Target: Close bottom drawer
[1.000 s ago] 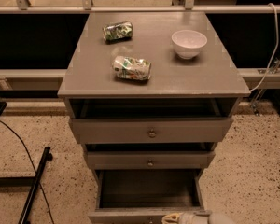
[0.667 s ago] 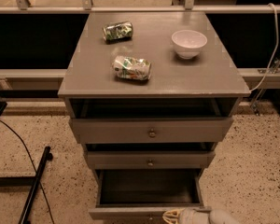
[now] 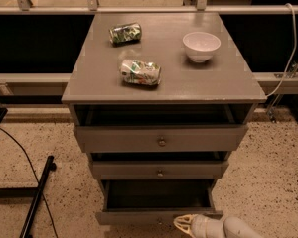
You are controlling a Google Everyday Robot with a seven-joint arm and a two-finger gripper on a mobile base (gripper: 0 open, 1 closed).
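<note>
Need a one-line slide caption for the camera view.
Hand by the front panel of the open bottom drawer; two crushed cans and a white bowl sit on the cabinet top.

1. Crushed green can (image 3: 125,33) lies on its side near the back-left corner of the grey tabletop (image 3: 228,83).
2. Second crushed can (image 3: 140,72) lies on its side, left of centre, nearer the front edge.
3. White bowl (image 3: 201,46) is upright toward the back-right corner, well apart from both cans.
4. Top drawer (image 3: 119,139) and middle drawer (image 3: 188,170) sit below the front edge, both slightly out.
5. Black pole (image 3: 37,197) lies on the floor, left.

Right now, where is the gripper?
At the camera view's bottom edge, right of centre, the gripper is at the front of the open bottom drawer.
</note>
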